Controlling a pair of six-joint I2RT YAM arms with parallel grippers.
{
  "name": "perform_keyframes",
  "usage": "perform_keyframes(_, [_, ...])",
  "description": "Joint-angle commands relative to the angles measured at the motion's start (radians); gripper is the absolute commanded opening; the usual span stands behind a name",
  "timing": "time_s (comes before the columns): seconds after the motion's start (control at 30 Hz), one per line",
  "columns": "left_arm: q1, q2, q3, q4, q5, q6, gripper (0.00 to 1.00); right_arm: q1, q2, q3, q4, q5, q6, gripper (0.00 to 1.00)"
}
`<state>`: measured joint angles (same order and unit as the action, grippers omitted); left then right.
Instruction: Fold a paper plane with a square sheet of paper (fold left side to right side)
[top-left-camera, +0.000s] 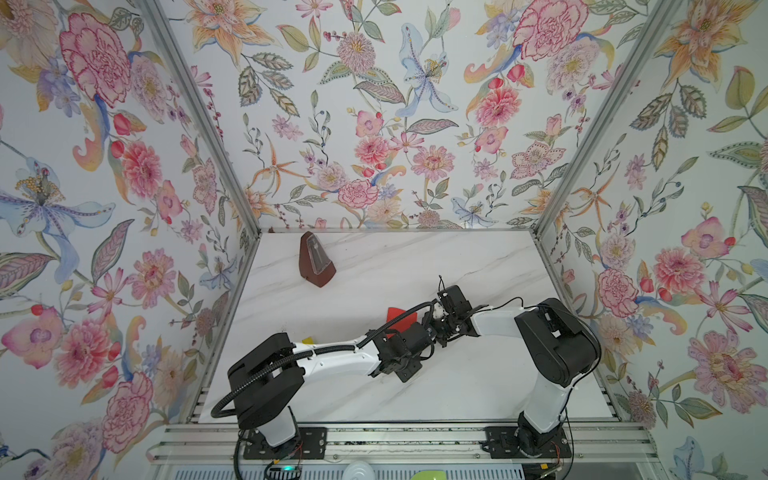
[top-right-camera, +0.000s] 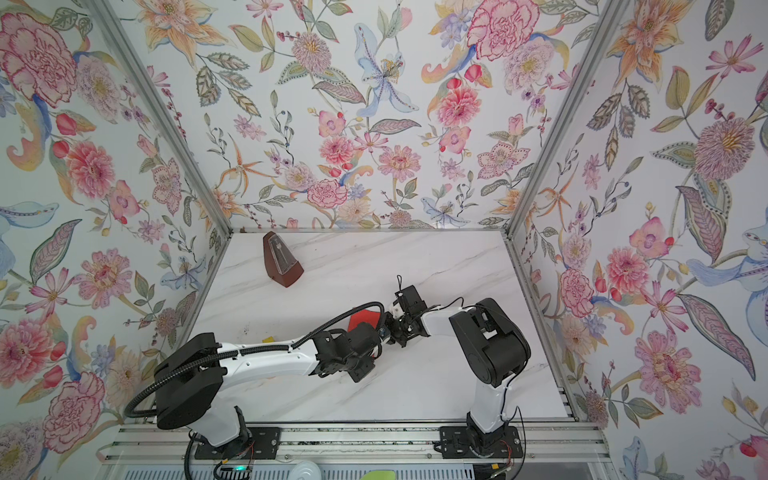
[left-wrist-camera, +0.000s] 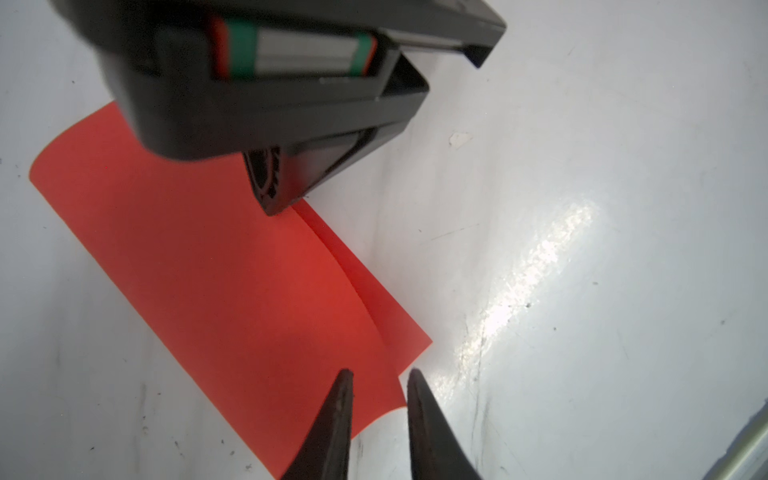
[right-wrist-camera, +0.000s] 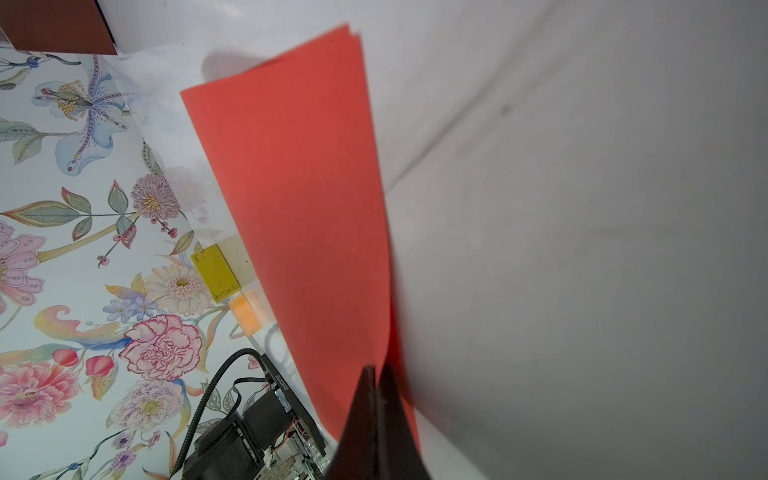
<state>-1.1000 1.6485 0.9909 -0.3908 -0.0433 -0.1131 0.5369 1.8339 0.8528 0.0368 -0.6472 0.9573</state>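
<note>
**A:** What stands leftmost on the tabletop (top-left-camera: 415, 395)?

**B:** A metronome (top-left-camera: 316, 259), near the back wall. Nearer the front, a yellow block (top-left-camera: 308, 340) peeks out just beside the left arm (top-left-camera: 332, 359).

**A:** And the left jaws?

**B:** Slightly spread, with a narrow gap between them. In the left wrist view, one fingertip (left-wrist-camera: 341, 399) sits over a corner of the paper (left-wrist-camera: 216, 249) and the other is just off its edge. I see nothing clamped between them.

**A:** Where is the paper?

**B:** Mid-tabletop, under the spot where the two arms meet. Both top views show only a small red piece of it. It lies doubled over. The upper layer stops short, so a strip of the lower layer is bare along one side.

**A:** The right jaws?

**B:** Pressed together, pinching the paper's edge. In the right wrist view the sheet runs straight in between the fingertips (right-wrist-camera: 361, 399). The left wrist view shows their tip on the upper layer's edge, about midway along.
</note>
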Motion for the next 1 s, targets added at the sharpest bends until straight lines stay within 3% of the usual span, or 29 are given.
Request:
perform_keyframes(0.0, [-0.006,-0.001,-0.011,-0.017,-0.016,-0.019,0.26,0.0,0.001,-0.016,-0.106,0.048,-0.012,0.0])
perform_keyframes(0.43, [0.003,0.008,-0.012,-0.012,-0.002,-0.027,0.11,-0.001,0.002,-0.014,-0.108,0.047,-0.014,0.0])
perform_keyframes(0.57, [0.01,0.011,-0.017,-0.006,0.012,-0.037,0.21,0.0,0.002,-0.011,-0.109,0.047,-0.014,0.0])
perform_keyframes(0.67, [0.017,0.021,-0.016,0.0,0.024,-0.042,0.23,0.0,0.001,-0.01,-0.109,0.048,-0.015,0.0])
perform_keyframes(0.97, [0.018,0.035,-0.008,-0.006,0.022,-0.052,0.16,-0.002,-0.003,-0.011,-0.114,0.052,-0.017,0.0])
